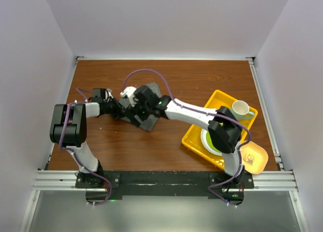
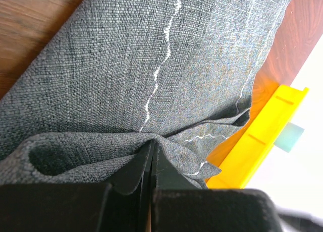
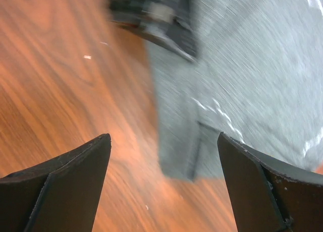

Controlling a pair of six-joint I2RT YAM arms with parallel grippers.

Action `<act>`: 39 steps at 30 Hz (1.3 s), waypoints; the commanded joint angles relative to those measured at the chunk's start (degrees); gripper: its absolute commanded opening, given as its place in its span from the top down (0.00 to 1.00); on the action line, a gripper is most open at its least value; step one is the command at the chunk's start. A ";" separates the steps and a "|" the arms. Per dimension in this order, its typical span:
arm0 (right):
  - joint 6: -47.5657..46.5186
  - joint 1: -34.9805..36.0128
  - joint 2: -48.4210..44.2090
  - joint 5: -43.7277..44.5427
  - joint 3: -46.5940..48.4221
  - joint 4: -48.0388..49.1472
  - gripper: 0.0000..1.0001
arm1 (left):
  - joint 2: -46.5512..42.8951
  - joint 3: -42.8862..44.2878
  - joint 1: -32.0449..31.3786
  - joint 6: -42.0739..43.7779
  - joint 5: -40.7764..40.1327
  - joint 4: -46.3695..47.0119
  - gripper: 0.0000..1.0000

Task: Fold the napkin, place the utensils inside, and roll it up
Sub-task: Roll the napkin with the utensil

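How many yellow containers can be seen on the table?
2. A large yellow tray lies on the right, holding a mug and a green plate. A small yellow dish sits at the near right corner, beside the tray. More could be hidden from view.

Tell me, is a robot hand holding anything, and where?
The left gripper pinches the grey napkin at a bunched-up fold. The right gripper is open, holding nothing.
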 commanded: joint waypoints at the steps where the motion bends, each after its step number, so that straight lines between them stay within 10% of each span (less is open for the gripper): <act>1: -9.58 4.91 3.38 11.54 -0.24 8.50 0.11 | 4.64 -0.90 -0.23 4.42 -8.69 -6.81 1.00; 19: -7.92 5.88 13.15 13.74 -1.28 15.80 0.28 | 6.57 1.29 -0.23 3.89 -8.25 -8.22 1.00; 32: 2.54 0.61 18.17 4.09 -1.90 8.24 0.94 | 0.18 8.30 -0.22 8.46 -7.98 -11.64 0.99; 39: 10.35 -4.75 17.20 -14.44 -5.49 11.31 1.00 | -11.96 14.31 -0.14 9.71 -19.58 -21.04 0.66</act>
